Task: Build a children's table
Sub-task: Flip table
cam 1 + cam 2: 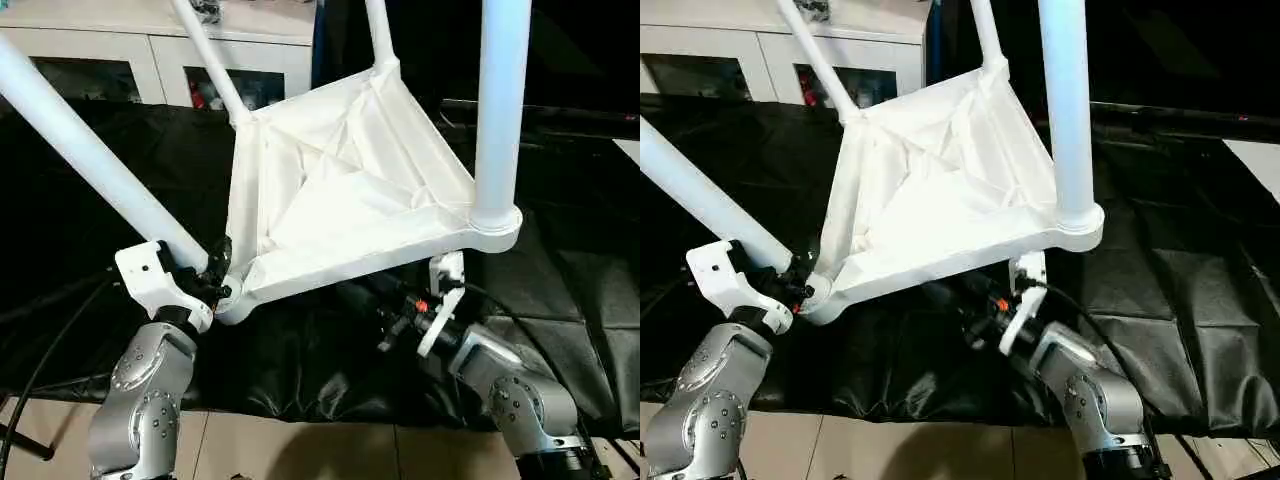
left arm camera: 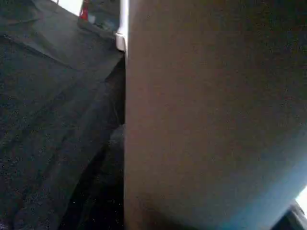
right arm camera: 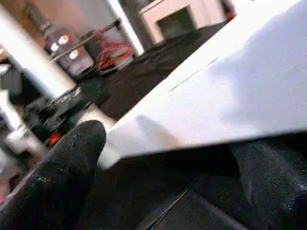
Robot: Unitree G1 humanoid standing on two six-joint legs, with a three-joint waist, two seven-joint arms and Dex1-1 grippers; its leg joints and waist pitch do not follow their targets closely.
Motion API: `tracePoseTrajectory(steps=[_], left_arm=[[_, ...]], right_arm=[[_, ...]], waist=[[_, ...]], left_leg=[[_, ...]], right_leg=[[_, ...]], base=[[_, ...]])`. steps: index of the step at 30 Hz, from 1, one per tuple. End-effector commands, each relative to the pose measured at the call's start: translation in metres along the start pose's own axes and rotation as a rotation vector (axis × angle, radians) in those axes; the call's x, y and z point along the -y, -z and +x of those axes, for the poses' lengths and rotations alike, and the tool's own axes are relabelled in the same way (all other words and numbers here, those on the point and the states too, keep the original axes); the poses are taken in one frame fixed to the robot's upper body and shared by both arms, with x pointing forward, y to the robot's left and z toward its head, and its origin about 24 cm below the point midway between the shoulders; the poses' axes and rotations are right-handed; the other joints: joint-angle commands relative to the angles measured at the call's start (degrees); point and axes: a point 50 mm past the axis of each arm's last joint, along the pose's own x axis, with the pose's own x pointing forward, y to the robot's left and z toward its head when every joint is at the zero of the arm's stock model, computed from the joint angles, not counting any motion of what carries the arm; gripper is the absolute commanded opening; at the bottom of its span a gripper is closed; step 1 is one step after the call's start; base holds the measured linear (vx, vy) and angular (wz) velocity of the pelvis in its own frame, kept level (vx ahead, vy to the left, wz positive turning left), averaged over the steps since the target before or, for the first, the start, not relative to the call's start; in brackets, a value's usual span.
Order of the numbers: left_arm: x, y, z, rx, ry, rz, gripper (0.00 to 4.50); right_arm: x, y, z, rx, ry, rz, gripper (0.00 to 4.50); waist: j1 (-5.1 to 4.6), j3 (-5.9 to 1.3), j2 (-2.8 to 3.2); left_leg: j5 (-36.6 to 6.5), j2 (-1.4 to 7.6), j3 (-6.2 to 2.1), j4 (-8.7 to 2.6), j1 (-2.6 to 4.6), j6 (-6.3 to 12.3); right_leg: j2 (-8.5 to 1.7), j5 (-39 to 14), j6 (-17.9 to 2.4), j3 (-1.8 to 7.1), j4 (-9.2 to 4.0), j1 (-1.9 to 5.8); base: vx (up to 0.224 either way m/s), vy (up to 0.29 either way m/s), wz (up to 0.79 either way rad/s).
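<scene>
At the far left a long white tube leg [image 1: 85,150] slants up out of the near-left corner socket [image 1: 232,298] of the children's table, and the left gripper [image 1: 212,272] is clamped around that leg right at its base, its black fingers hugging the tube just above the socket. The tabletop [image 1: 340,190] is tilted, ribbed underside facing up and toward the camera, raised over a black sheet [image 1: 560,300] that covers the work surface. Two more legs rise from its far corners, one on the left [image 1: 208,55] and one further right [image 1: 379,30], in front of a white glass-doored cabinet [image 1: 150,50]. A fourth leg [image 1: 502,110] stands nearly upright in the near-right socket [image 1: 495,228]. Below the tabletop's near edge, right of centre, the right gripper [image 1: 405,310] hangs with its fingers spread wide and nothing between them; one black finger [image 3: 57,182] lies just under the tabletop's edge.
</scene>
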Motion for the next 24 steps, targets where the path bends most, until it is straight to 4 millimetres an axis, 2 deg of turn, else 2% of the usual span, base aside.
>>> tracePoseTrajectory(steps=[1,7,9,14,16,17,18,20,21,24], left_arm=[[0.011,0.016,0.002,-0.08,0.04,-0.11,2.02],[0.013,0.016,0.002,-0.079,0.041,-0.113,2.02],[0.013,0.016,0.001,-0.076,0.045,-0.117,2.02],[0.018,0.019,-0.001,-0.069,0.07,-0.121,2.02],[0.019,0.02,-0.002,-0.068,0.077,-0.121,2.02],[0.02,0.02,-0.002,-0.067,0.082,-0.114,2.02],[0.022,0.021,-0.003,-0.069,0.097,-0.1,2.02],[0.024,0.021,-0.004,-0.071,0.109,-0.07,2.02],[0.024,0.022,-0.004,-0.071,0.11,-0.066,2.02],[0.027,0.022,-0.004,-0.07,0.128,-0.02,2.02]], right_arm=[[0.008,-0.006,0.002,0.021,0.071,-0.005,4.5],[0.015,-0.013,0.01,0.139,0.155,0.139,4.5],[0.016,-0.015,0.013,0.177,0.158,0.191,4.5],[0.018,-0.024,0.021,0.263,0.15,0.334,4.5],[0.019,-0.024,0.022,0.263,0.146,0.342,4.5],[0.019,-0.024,0.023,0.265,0.143,0.357,4.33],[0.019,-0.024,0.024,0.263,0.142,0.373,4.23],[0.02,-0.024,0.025,0.259,0.145,0.394,4.13],[0.02,-0.024,0.025,0.258,0.145,0.396,3.9],[0.022,-0.023,0.025,0.241,0.157,0.42,3.73]], waist=[[-0.29,-2.58,-0.32],[-0.3,-2.64,-0.21],[-0.33,-2.68,-0.12],[-0.48,-2.66,-0.35],[-0.48,-2.71,-0.25],[-0.45,-2.76,-0.26],[-0.47,-2.78,-0.57],[-0.49,-2.81,-0.61],[-0.5,-2.77,-0.52],[-0.56,-2.71,-0.49]], left_leg=[[-7.4,2.28,-0.6,-4.43,0.66,0.24],[-7.9,2.27,-0.57,-4.5,0.83,-0.26],[-7.6,2.31,-0.62,-4.54,0.84,-0.39],[-7.5,2.25,-0.52,-4.53,0.73,-0.43],[-7.0,2.23,-0.54,-4.48,0.7,-0.44],[-6.3,2.21,-0.52,-4.4,0.67,-0.39],[-5.9,2.21,-0.47,-4.38,0.65,-0.29],[-4.9,2.18,-0.45,-4.33,0.58,-0.02],[-5.0,2.2,-0.47,-4.39,0.59,0.02],[-5.8,2.21,-0.4,-4.39,0.68,-0.16]], right_leg=[[-3.74,-3.9,-9.4,2.28,-4.03,1.59],[-3.78,-4.0,-9.3,2.31,-3.95,1.53],[-3.71,-3.3,-9.2,2.29,-3.81,1.52],[-3.75,-3.0,-8.9,2.26,-3.84,1.66],[-3.75,-2.8,-8.8,2.26,-3.78,1.69],[-3.73,-1.9,-8.7,2.27,-3.7,1.73],[-3.72,-1.4,-8.7,2.26,-3.7,1.79],[-3.73,-0.5,-8.8,2.21,-3.56,1.84],[-3.75,-0.8,-8.8,2.21,-3.59,1.83],[-3.79,-2.6,-8.4,2.25,-3.77,1.75]], base=[[0.0,0.0,0.0],[0.0,0.0,0.0],[0.0,0.0,0.0],[0.0,0.0,0.0],[0.0,0.0,0.0],[0.0,0.0,0.0],[0.0,0.0,0.0],[0.0,0.0,0.0],[0.0,0.0,0.0],[0.0,0.0,0.0]])
